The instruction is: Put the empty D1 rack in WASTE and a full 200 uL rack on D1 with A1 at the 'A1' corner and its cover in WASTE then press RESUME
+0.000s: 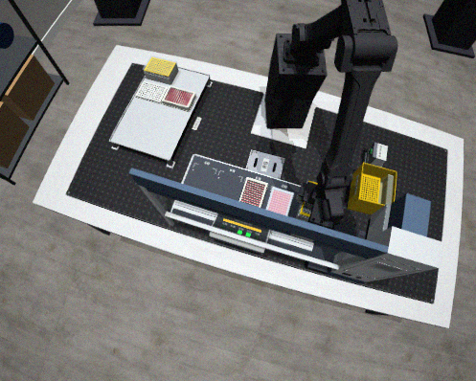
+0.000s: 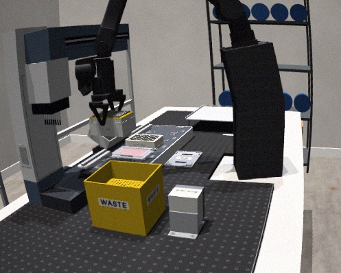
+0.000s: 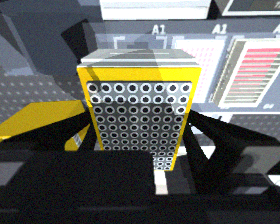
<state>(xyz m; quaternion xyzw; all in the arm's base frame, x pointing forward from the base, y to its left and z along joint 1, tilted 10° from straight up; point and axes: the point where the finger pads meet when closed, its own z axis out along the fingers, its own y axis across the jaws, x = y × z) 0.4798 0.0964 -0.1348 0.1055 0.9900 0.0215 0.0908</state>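
Note:
My gripper [image 2: 106, 110] is shut on a tip rack with a yellow top [image 2: 113, 124] and grips it from above. The rack's holes show white tips in the wrist view [image 3: 138, 117], and it has no cover on. It hangs level, low over the deck's D1 end, left of the pink plate [image 2: 130, 152]. I cannot tell whether it touches the deck. An engraved 'A1' [image 3: 158, 30] lies beyond the rack's far end. The yellow WASTE bin [image 2: 125, 195] holds a yellow perforated rack [image 2: 125, 182] below its rim.
The striped reservoir [image 2: 144, 140] sits beyond the plate. The RG nest [image 2: 184, 160] lies right of the deck. A grey key box [image 2: 186, 210] stands right of the bin. The handler's head [image 2: 48, 86] hangs left. The shelf tray [image 1: 158, 112] holds a yellow rack [image 1: 160, 68] and two plates.

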